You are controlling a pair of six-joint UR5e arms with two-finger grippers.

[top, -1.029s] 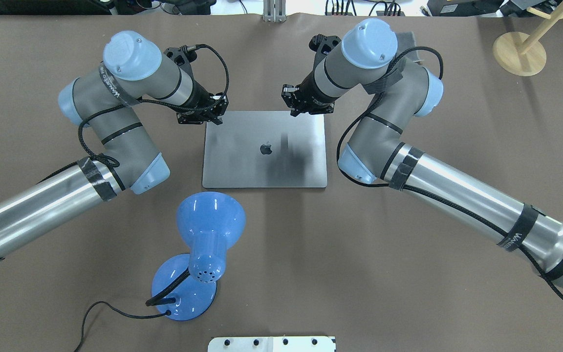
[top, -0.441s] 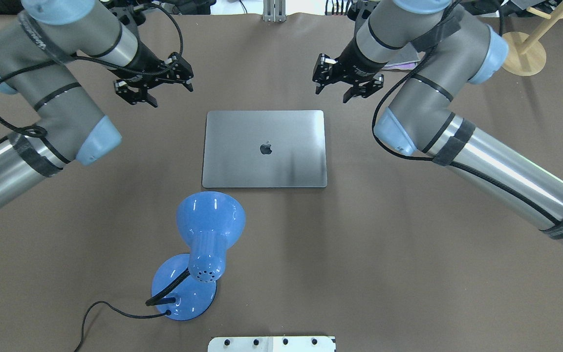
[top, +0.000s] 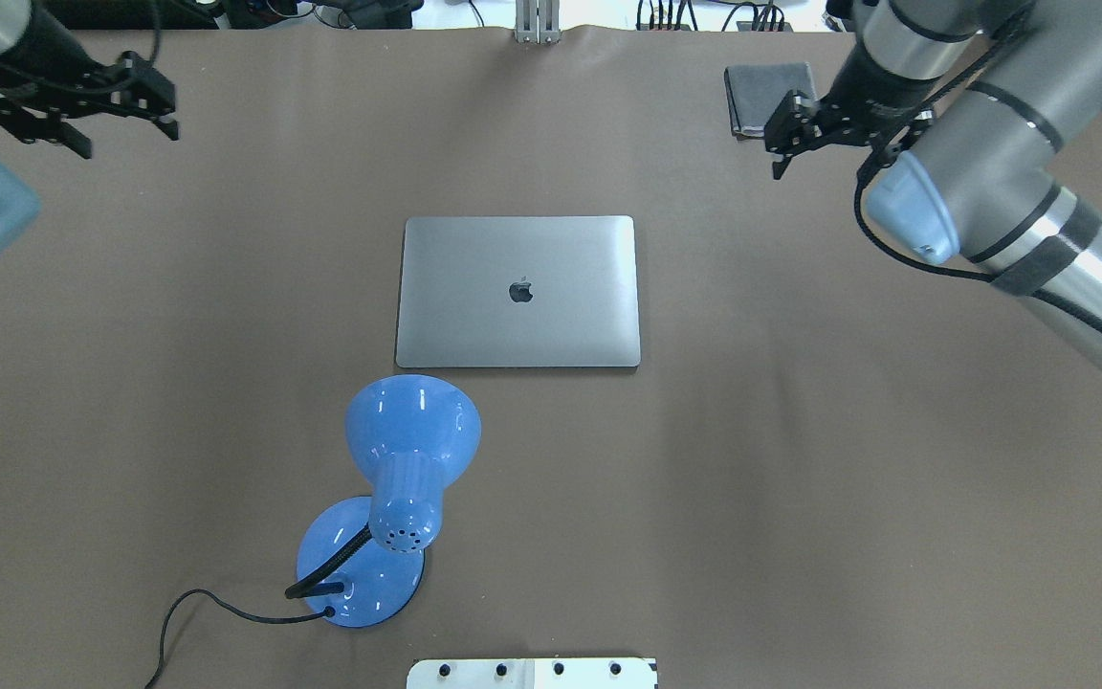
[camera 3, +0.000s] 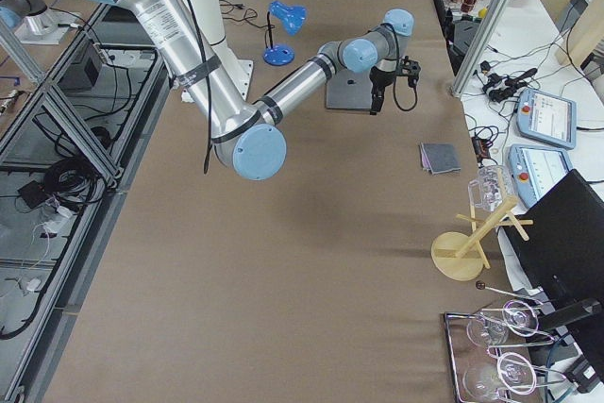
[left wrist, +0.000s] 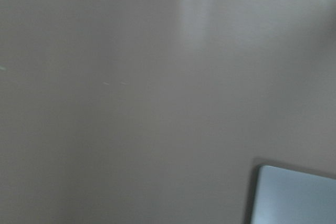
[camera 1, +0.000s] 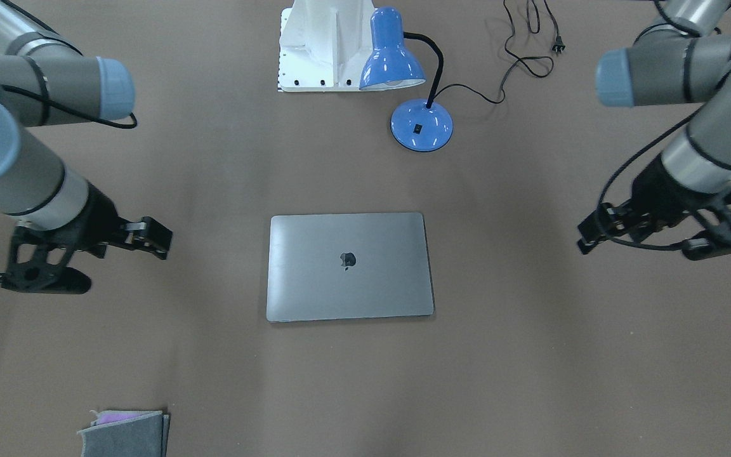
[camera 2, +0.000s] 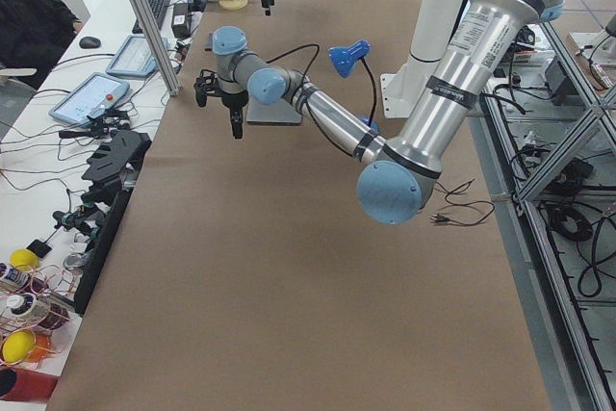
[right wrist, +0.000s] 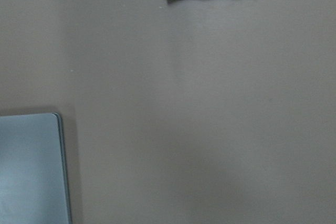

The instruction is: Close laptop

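Observation:
The space-grey laptop (top: 517, 292) lies shut and flat in the middle of the table, lid up with the dark apple logo showing. It also shows in the front view (camera 1: 349, 266). My left gripper (top: 128, 142) hangs high over the far left of the table, well clear of the laptop, and looks open and empty. My right gripper (top: 819, 158) hangs over the far right, also apart from the laptop, and looks open and empty. One lid corner shows in the left wrist view (left wrist: 294, 198) and another in the right wrist view (right wrist: 29, 171).
A blue desk lamp (top: 398, 478) with its black cord stands just in front of the laptop's near left corner. A folded grey cloth (top: 757, 96) lies at the far right, near my right gripper. A wooden stand (top: 1015, 100) is at the far right corner.
Both grippers have lifted off the far edge of the laptop lid and swung outward, the left to the far left, the right to the far right. The laptop has not moved.

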